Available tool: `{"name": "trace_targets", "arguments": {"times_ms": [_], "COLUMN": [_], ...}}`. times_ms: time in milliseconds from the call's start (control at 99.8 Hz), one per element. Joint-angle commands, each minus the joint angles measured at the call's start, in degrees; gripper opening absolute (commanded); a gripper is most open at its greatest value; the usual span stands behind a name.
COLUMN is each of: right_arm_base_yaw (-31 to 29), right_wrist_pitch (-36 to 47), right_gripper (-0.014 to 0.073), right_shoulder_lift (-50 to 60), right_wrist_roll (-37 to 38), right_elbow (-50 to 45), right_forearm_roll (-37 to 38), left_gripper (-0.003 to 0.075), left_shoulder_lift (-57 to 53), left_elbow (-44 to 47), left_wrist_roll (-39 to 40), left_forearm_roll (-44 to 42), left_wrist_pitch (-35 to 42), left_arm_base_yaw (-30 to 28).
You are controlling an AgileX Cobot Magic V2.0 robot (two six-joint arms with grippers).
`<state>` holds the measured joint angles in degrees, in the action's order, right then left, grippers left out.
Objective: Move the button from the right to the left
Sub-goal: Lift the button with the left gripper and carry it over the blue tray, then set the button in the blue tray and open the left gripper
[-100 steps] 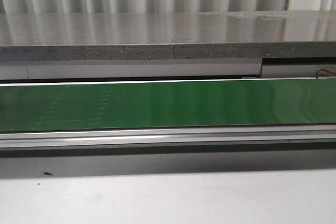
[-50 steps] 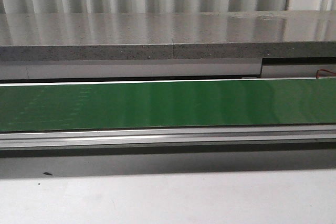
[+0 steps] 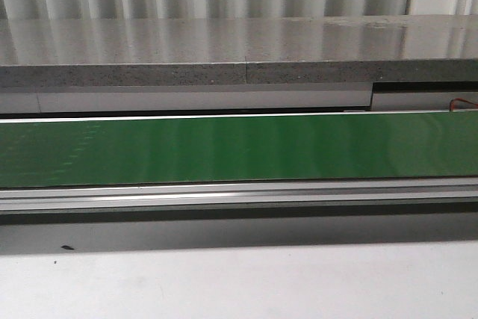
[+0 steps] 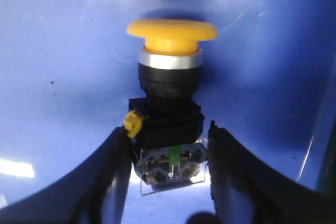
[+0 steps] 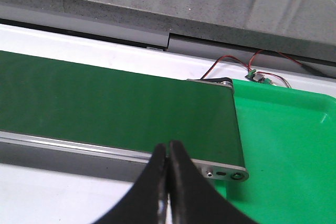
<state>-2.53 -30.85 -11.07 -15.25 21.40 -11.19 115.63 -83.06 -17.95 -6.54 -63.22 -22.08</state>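
The left gripper shows at the bottom of its wrist frame as two black fingers, smooth and matte, curving in from the lower corners and narrowing to blunt tips. A rounded dark bump sits at the bottom edge between them. The right gripper rises from its frame's lower centre: two slim glossy black fingers tapering to rounded tips, pressed together.

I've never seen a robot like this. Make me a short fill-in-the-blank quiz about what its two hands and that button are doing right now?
1. The button has a round head coloured ____.
2. The left gripper has its fingers on either side of the button's ____ end, not its head.
3. The right gripper holds nothing; its fingertips are pressed ____.
4. Beyond the right gripper runs a conveyor belt coloured ____.

Missing words: yellow; body; together; green
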Motion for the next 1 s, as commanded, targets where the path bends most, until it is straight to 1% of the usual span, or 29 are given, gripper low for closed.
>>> {"name": "trace_targets", "arguments": {"times_ms": [0,40,80,140,240,381,451,571,731,992], "right_arm_base_yaw": [0.1,0.1,0.1,0.1,0.1,0.1,0.1,0.1,0.1,0.1], "right_wrist_pitch": [4.7,4.7,4.7,4.7,4.7,4.6,4.6,4.6,4.6,4.6], "right_gripper": [-0.0067,-0.0067,-0.0067,-0.0067,-0.0067,-0.0067,-0.0067,-0.0067,-0.0067,-0.0067], "right_shoulder_lift": [-0.5,-0.5,-0.5,-0.5,-0.5,-0.5,-0.5,-0.5,-0.5,-0.5], "right_wrist_roll": [-0.4,-0.4,-0.4,-0.4,-0.4,-0.4,-0.4,-0.4,-0.4,-0.4], "right_elbow": [1.5,1.5,1.5,1.5,1.5,1.5,1.5,1.5,1.5,1.5], "right_forearm_roll": [0.2,0.2,0.2,0.2,0.2,0.2,0.2,0.2,0.2,0.2], "left_gripper": [0.0344,0.0402,0.0433,0.0435,0.0407,0.0333,0.0267,0.0123,-0.002,-0.0021], "left_shoulder_lift": [-2.9,-2.9,-2.9,-2.9,-3.5,-6.2,-8.3,-12.4,-18.3,-27.1], "left_elbow": [-1.6,-1.6,-1.6,-1.6,-1.6,-1.6,-1.6,-1.6,-1.6,-1.5], "left_wrist_roll": [-0.4,-0.4,-0.4,-0.4,-0.1,3.2,3.6,4.6,4.8,6.9], "left_forearm_roll": [0.5,0.2,0.2,0.5,1.5,2.2,2.2,2.6,4.5,13.0], "left_wrist_pitch": [0.9,1.1,1.1,1.1,1.5,3.6,4.7,6.8,8.5,12.9], "left_arm_base_yaw": [0.0,0.0,0.0,0.0,0.0,0.1,0.3,0.8,2.5,9.7]}}
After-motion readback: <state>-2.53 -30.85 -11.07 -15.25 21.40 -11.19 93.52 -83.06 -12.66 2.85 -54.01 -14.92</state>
